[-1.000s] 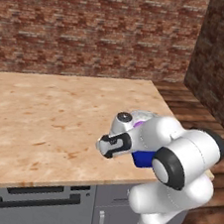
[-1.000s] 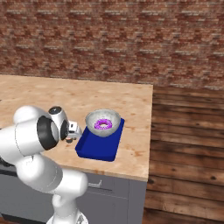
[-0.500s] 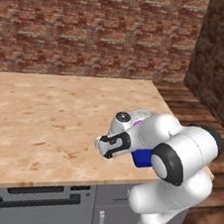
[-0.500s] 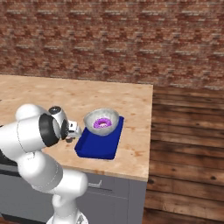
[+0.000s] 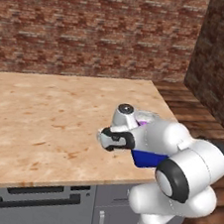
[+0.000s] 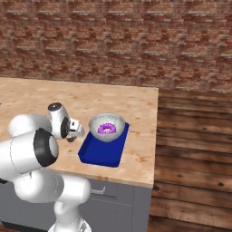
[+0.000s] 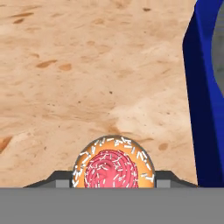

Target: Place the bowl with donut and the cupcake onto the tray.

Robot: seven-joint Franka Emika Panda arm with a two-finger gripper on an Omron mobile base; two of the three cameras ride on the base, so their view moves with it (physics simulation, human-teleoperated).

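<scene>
While our right base view gives us the tray (image 6: 102, 154) with the bowl (image 6: 106, 128) on its far end and the donut (image 6: 107, 129) inside, the hand view brings the cupcake (image 7: 113, 167) up close, right between our end effector (image 7: 113, 180) fingertips (image 7: 59, 178)! It looks clamped on the cupcake, just beside the tray's blue wall (image 7: 203, 100), with the table (image 7: 87, 65) below. From the left base view, our own arm (image 5: 178, 157) blocks most of the tray (image 5: 147, 159) and bowl. Brick wall (image 6: 113, 41) behind; no writing anywhere.
</scene>
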